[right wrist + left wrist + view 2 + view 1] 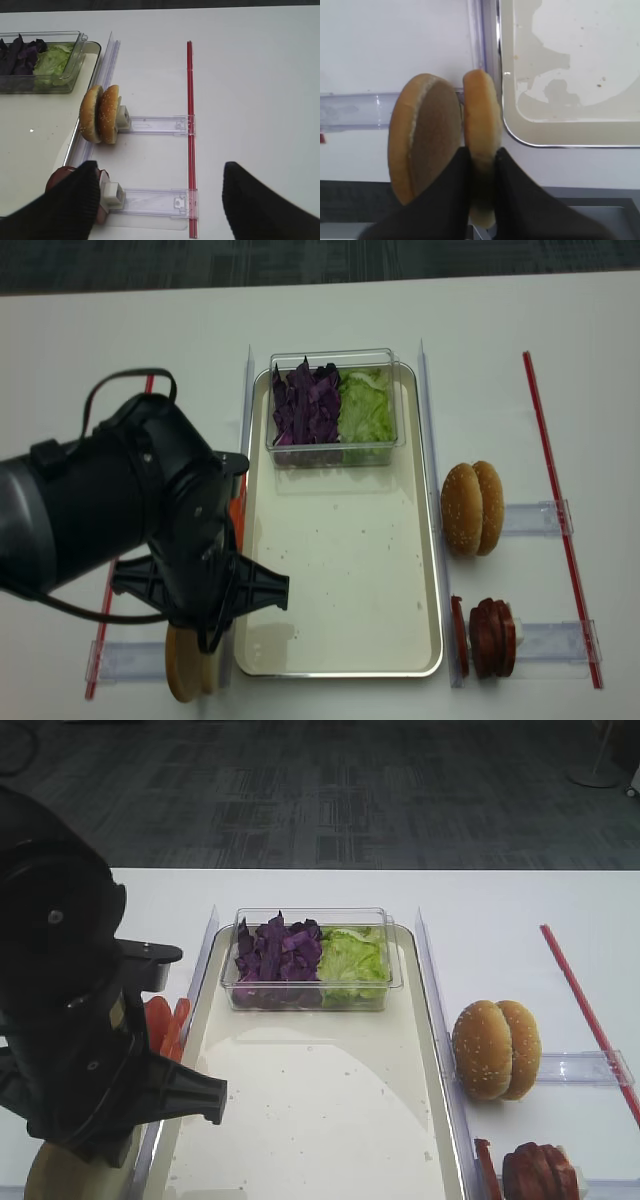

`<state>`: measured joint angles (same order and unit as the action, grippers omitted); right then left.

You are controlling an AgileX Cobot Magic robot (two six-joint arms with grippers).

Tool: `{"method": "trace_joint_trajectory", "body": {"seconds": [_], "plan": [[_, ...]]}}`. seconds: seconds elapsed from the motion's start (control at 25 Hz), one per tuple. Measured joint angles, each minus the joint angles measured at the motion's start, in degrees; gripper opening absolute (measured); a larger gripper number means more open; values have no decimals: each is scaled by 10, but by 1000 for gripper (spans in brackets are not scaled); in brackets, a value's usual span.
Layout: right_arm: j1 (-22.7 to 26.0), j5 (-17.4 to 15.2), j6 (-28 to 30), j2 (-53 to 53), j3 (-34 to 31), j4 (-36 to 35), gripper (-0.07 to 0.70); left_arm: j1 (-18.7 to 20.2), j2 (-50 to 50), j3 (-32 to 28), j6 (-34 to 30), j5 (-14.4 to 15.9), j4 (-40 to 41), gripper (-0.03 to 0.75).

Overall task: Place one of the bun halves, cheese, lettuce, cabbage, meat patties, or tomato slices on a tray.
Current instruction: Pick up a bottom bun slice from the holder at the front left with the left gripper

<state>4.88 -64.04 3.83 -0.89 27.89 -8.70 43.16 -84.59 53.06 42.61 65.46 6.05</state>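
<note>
The tray (345, 570) lies lengthwise in the middle of the table (120, 330). On its far end sits a tub (335, 408), with cabbage (306, 405) in its left half and lettuce (368, 408) in its right half. Left of the tray, the tomato slices (165, 1025) stand on edge, and nearer the front edge two bun halves (445, 145) stand on edge side by side, just beside the tray's front left corner. Right of the tray stand two bun tops (475, 508), with the meat patties (492, 637) in front of them.
</note>
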Motion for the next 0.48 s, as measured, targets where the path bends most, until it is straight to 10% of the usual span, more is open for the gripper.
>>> {"method": "trace_joint_trajectory", "body": {"seconds": [0.48], "plan": [[0, 0, 0, 0, 0, 0, 536, 0, 0, 20, -3, 28, 0, 92]]}}
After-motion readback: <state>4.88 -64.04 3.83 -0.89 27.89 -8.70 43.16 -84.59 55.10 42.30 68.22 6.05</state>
